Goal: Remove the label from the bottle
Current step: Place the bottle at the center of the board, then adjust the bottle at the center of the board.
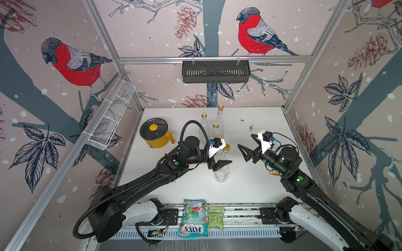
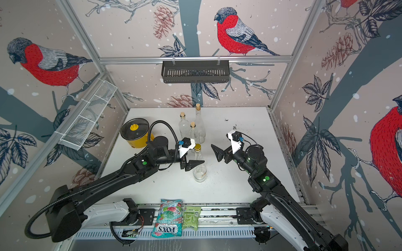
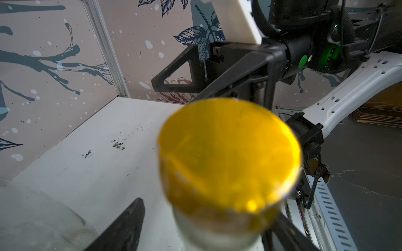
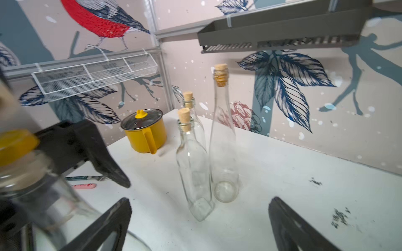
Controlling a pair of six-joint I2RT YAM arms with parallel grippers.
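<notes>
**newbie_q:** ok, talk me through it, starting from the left?

**yam_watcher:** yellow pot (image 1: pixel 156 133) with a glass lid, well off to the outer side of the left gripper (image 1: pixel 225 162) and further back. The gripper's jaws are spread and sit either side of the neck of the bottle (image 1: pixel 221 171). In the left wrist view there's bare table between one finger (image 3: pixel 124 223) and the glass. The other side is hidden behind the cap (image 3: pixel 228 152), so can't tell if it touches

**newbie_q:** and the bottle itself?

**yam_watcher:** clear glass, gold cap, upright on the white table (image 1: pixel 250 191), right between those jaws. Three corked bottles (image 1: pixel 215 128) are clumped just behind that gripper

**newbie_q:** right side?

**yam_watcher:** right gripper (image 1: pixel 244 140) is wide open with nothing in it. It's raised, tips aimed at the bottle, near but apart. A small orange tag (image 1: pixel 274 173) lies flat on the table behind it, under the arm
</notes>
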